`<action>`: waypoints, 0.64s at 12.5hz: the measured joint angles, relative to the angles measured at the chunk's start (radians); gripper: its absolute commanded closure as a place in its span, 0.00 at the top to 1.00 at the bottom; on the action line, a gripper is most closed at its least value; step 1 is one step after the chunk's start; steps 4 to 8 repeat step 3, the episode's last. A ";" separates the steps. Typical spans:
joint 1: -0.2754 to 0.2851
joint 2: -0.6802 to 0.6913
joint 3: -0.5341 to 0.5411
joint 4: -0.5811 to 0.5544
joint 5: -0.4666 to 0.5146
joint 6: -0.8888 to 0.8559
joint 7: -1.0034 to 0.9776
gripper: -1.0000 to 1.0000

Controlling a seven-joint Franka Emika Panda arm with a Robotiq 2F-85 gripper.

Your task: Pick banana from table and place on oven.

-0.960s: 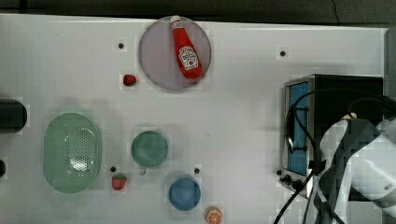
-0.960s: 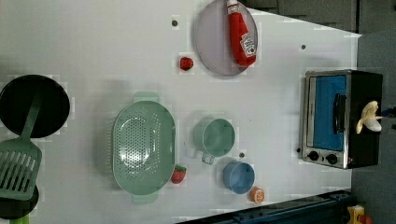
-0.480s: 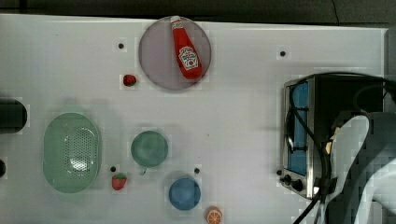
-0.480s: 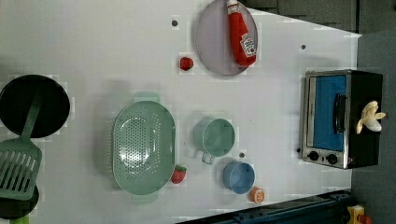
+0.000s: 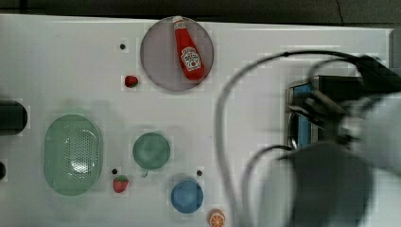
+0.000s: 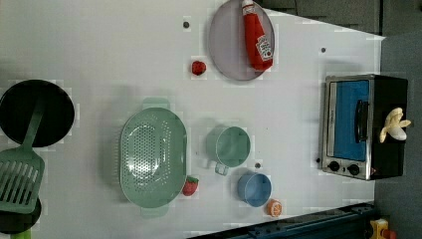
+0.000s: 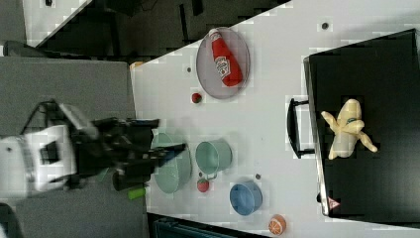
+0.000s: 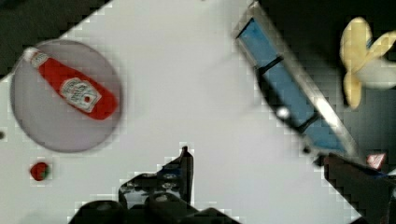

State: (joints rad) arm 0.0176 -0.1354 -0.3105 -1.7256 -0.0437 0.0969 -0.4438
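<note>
Cream-yellow banana lies on the black top of the oven, at the bench's three o'clock edge in the left view. Pincer hangs empty, seemingly wide open, well apart from it.

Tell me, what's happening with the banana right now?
Tool open, holding nothing. Banana resting on oven top, task looks done. Nothing in the way.
</note>
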 measured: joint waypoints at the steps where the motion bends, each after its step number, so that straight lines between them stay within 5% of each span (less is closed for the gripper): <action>1: 0.002 0.000 0.053 0.005 -0.004 -0.029 0.095 1.00; 3: 0.048 0.003 0.115 -0.010 -0.024 -0.030 0.253 1.00; 8: 0.048 0.003 0.115 -0.010 -0.024 -0.030 0.253 1.00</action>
